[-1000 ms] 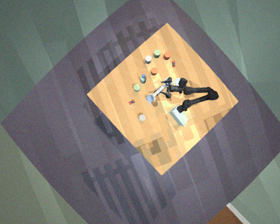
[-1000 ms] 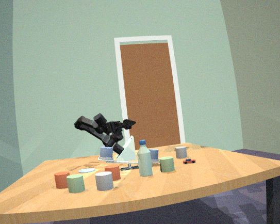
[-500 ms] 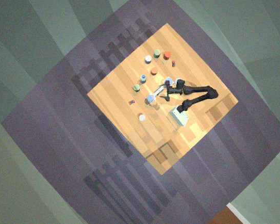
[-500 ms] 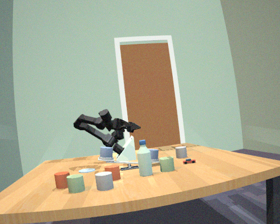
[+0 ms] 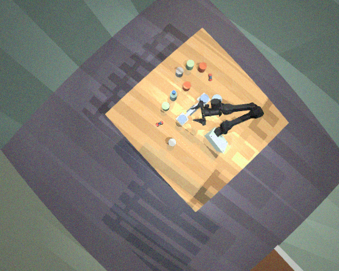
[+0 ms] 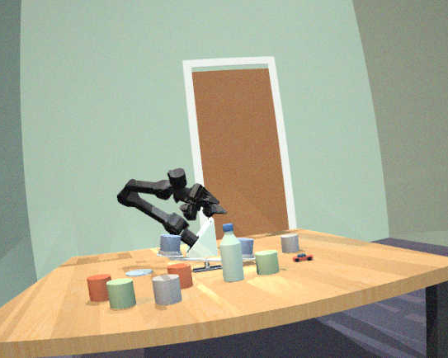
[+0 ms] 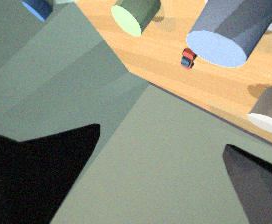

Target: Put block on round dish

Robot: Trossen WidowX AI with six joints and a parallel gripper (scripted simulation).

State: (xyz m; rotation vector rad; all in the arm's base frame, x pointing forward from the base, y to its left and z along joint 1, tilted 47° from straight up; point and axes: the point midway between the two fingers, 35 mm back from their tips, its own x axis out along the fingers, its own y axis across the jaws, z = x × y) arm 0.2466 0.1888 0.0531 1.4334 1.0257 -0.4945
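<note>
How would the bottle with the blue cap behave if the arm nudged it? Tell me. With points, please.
The bottle [image 5: 173, 96] [image 6: 231, 259] would probably tip readily, being tall and narrow where it stands upright. Once down, its round body would likely roll. Its smooth-looking sides might also let it slip between fingers.

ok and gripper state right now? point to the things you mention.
Gripper [image 5: 196, 112] [image 6: 224, 207] [image 7: 160, 139]: open, nothing between the fingers, up above the balance [image 5: 193, 110] [image 6: 185, 258].
</note>
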